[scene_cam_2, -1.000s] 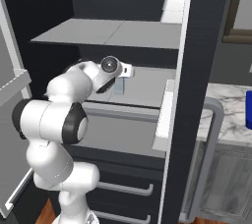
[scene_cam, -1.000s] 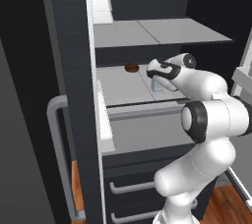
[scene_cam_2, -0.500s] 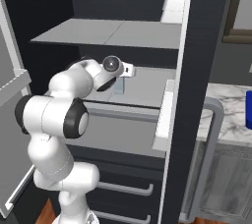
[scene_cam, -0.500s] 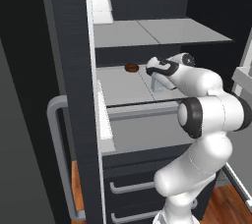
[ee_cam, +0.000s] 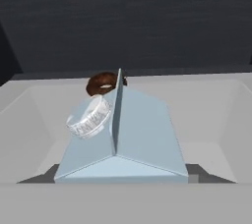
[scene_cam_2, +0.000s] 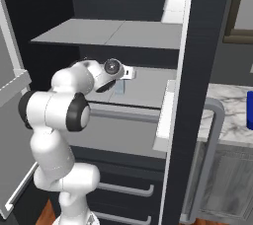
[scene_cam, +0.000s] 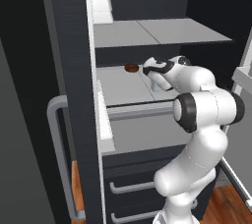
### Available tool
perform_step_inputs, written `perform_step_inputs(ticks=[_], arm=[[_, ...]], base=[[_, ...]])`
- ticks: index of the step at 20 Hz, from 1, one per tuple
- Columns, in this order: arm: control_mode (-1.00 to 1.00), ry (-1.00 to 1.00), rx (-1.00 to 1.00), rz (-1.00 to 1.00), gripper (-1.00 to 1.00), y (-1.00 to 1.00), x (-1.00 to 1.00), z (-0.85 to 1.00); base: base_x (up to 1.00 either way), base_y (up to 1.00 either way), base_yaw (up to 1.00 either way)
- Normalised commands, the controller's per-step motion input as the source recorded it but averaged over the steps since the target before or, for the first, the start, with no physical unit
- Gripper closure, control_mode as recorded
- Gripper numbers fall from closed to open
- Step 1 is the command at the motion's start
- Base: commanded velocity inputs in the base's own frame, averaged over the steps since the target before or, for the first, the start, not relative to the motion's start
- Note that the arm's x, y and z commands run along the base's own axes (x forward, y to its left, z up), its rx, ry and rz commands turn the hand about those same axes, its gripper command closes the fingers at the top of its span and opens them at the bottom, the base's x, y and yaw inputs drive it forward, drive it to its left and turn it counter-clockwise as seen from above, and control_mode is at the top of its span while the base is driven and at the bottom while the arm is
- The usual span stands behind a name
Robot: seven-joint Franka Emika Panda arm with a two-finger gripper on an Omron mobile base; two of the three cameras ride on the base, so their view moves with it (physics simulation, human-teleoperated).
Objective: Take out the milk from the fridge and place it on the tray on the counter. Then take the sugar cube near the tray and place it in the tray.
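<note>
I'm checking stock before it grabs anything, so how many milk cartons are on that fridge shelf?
1. The small pale blue milk carton with a gabled top stands on the pale grey middle fridge shelf, directly before the hand, with a round brown disc behind it. Others may be hidden.

The milk (ee_cam: 123, 134) stands on a fridge (scene_cam: 69, 70) shelf, a brown disc (ee_cam: 102, 83) behind it.
</note>
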Motion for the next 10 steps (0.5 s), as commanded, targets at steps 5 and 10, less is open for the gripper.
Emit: perform_step_inputs(ticks=[5, 10], arm=[[-1.00, -0.02, 0.00, 0.00, 1.00, 0.00, 0.02, -0.02], [-1.00, -0.05, 0.00, 0.00, 1.00, 0.05, -0.49, 0.00]], base=[[0.00, 0.00, 0.00], [0.00, 0.00, 0.00]])
